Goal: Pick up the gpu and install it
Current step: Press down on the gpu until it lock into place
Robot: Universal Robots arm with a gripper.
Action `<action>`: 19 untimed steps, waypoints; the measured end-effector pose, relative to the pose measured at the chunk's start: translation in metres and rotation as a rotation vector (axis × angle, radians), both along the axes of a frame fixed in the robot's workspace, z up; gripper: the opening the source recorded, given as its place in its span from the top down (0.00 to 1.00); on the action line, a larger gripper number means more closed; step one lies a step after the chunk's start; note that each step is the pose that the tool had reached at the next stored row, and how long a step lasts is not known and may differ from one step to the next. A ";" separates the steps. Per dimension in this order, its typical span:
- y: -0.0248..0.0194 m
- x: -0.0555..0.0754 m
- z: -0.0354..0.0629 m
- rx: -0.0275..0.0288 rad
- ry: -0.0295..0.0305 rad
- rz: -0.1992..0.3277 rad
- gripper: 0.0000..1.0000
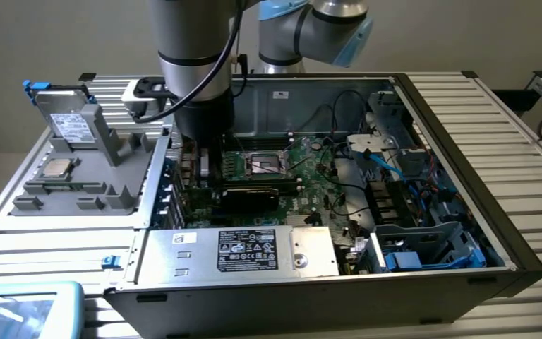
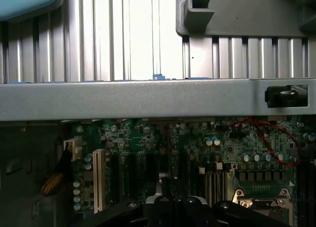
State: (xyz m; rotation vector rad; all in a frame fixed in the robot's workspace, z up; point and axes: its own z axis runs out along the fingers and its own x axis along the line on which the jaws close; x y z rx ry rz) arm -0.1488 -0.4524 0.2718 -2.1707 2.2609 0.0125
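The open steel computer case lies on a ribbed aluminium table, its walls close around the green motherboard. The arm's dark wrist reaches inside; its gripper is closed and empty beside the gpu, a black block seated against the board's slots. The power supply's label is unreadable.

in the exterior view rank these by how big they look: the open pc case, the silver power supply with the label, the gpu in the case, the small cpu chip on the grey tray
1. The open pc case, clearly largest.
2. The silver power supply.
3. The gpu, partly hidden by the arm, so its full extent is unsure.
4. The cpu chip, smallest.
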 end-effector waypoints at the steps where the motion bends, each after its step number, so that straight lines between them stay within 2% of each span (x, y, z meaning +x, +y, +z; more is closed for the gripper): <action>1: 0.0000 0.000 -0.0013 0.0000 -0.0001 0.000 0.88; 19: -0.0011 0.000 -0.0079 -0.0004 0.0006 0.000 0.88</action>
